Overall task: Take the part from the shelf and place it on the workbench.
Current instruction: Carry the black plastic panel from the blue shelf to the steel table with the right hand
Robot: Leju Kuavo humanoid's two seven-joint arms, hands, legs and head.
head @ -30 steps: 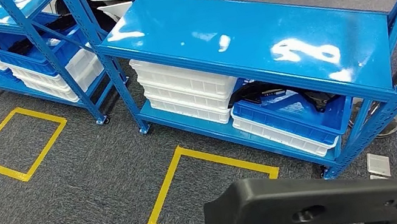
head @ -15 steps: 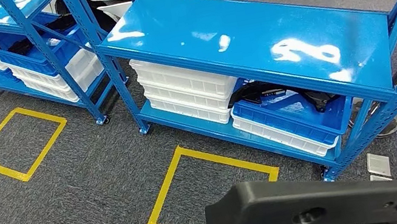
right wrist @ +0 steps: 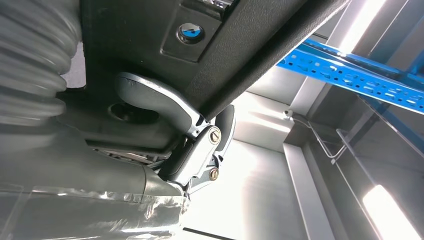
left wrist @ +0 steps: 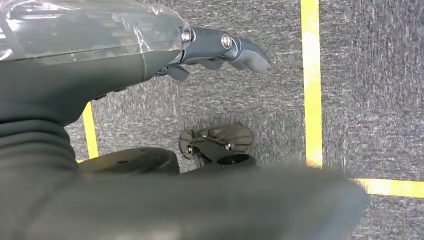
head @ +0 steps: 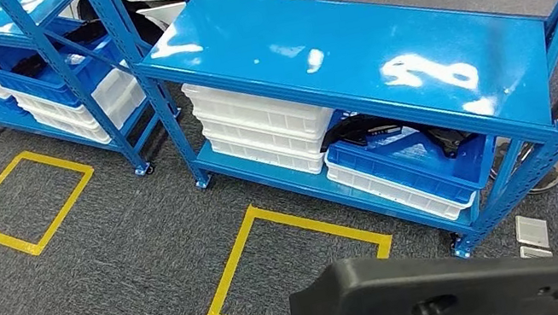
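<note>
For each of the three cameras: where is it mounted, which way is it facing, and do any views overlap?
Head view: high on the body, facing forward and down at the blue shelf; no hand, just the black part.
Left wrist view: behind the left hand, facing the floor's yellow tape.
Right wrist view: behind the right hand, facing up along the part.
Shared: part, tape.

Blue shelf (head: 343, 51) holds white bins (head: 261, 126) and a blue tray (head: 415, 159).
</note>
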